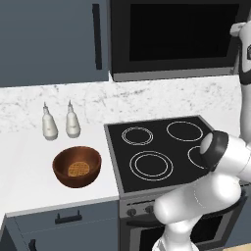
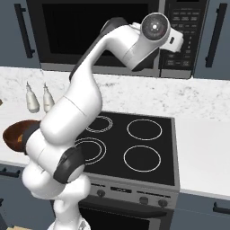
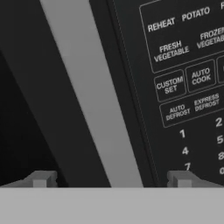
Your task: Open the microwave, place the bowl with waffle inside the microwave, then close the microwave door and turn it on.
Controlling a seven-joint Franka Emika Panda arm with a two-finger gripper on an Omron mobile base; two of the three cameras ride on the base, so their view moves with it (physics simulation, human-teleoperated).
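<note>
Gripper: your gripper [image 3: 111,179] is up at the microwave's front, jaws spread wide and holding nothing; the two tips [image 3: 41,179] stand well apart, with the door's grey edge strip between them.
Arm: you see it reach up from the base, over the cooktop [image 1: 162,149], to the microwave's right side.
Microwave: it [image 2: 112,33] hangs above the cooktop, against the wall.
Door: the door [image 1: 176,34] is shut, its dark window flush with the front.
Panel: your hand view looks close at the panel [image 3: 188,87], tilted, with keys such as REHEAT, POTATO, AUTO COOK and AUTO DEFROST, and number keys below.
Bowl: the bowl [image 1: 77,166] sits on the counter [image 1: 29,171] left of the cooktop, well apart from your gripper.
Waffle: it [image 1: 77,169] lies flat in the bottom of the bowl.
Bottles: two white bottles [image 1: 59,122] stand side by side behind the bowl, near the marble backsplash.
Cabinet: a blue-grey cabinet [image 1: 49,39] with a black handle hangs left of the microwave.
</note>
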